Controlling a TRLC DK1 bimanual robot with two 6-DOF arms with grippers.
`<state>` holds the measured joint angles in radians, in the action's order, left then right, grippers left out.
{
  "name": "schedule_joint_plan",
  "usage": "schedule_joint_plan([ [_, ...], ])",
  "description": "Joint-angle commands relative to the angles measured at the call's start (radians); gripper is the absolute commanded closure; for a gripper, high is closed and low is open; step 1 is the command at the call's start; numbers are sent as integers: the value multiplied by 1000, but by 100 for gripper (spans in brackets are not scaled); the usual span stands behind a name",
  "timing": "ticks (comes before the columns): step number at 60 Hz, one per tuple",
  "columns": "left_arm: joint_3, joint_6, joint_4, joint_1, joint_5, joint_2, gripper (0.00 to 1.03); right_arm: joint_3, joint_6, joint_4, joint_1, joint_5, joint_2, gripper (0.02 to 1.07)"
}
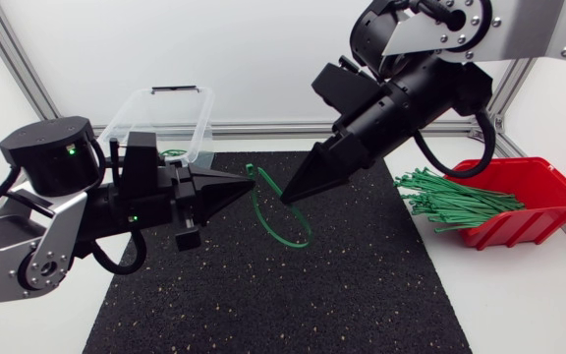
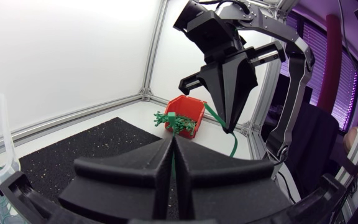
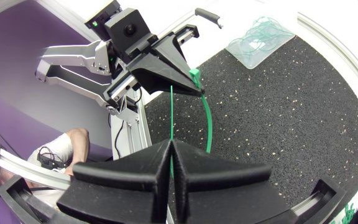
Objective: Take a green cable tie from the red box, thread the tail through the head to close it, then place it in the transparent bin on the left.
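Currently, green cable tie (image 3: 207,124) held above mat (image 1: 362,285): head pinched by left gripper (image 1: 247,187) fingers, tail pinched by right gripper (image 1: 288,198) fingers. Threading judged unfinished; tail tip to be aligned squarely with head slot, fed slowly.

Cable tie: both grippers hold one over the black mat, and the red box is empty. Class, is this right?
Wrong in one respect: the red box is not empty. The head view shows it full of green ties. The rest stands: the left gripper and right gripper hold one cable tie over the black mat.
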<state>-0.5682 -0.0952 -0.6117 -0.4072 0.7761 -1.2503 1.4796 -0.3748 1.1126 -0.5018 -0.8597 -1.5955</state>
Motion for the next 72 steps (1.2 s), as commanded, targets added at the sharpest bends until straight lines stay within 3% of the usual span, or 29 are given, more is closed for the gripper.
schedule_joint_plan([
  [1, 16, -37, -19, -10, 2, 34, 100, 38, -12, 33, -6, 7, -12, 102],
  [17, -15, -52, -19, -42, 0, 98, 100, 85, -10, 81, -14, 30, 6, 102],
  [72, 27, 26, -115, -65, -84, 26, 100, 67, -13, 47, -27, 28, 8, 102],
])
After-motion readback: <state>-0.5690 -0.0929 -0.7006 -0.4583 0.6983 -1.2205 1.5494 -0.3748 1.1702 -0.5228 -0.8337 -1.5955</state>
